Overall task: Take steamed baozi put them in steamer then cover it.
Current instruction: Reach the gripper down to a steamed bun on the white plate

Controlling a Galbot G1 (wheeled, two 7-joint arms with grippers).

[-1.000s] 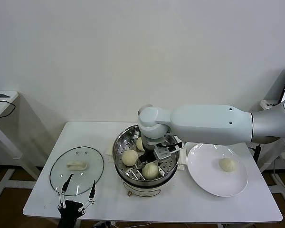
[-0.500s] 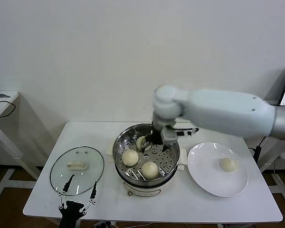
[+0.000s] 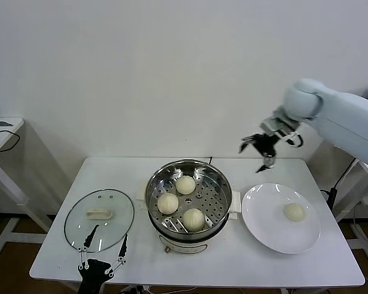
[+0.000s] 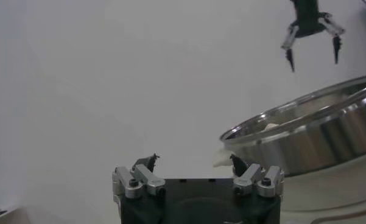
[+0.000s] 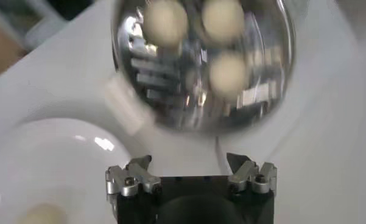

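White table [image 3: 245,257]: three baozi [image 3: 185,184] in steamer [image 3: 153,184]; right gripper [image 3: 259,150] raised, spread wide, empty; left gripper [image 3: 102,255] likewise.

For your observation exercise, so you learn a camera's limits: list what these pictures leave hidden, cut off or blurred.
- Right wrist view: the three cream-white pleated dough buns and the shiny round steel steamer pot are smeared by motion blur; pleats unreadable.
- Right wrist view: the fourth bun on the flat white plate is cut by the edge.
- Left wrist view: the pot's wall hides its contents.
- Head view: the left claw is cut by the edge.
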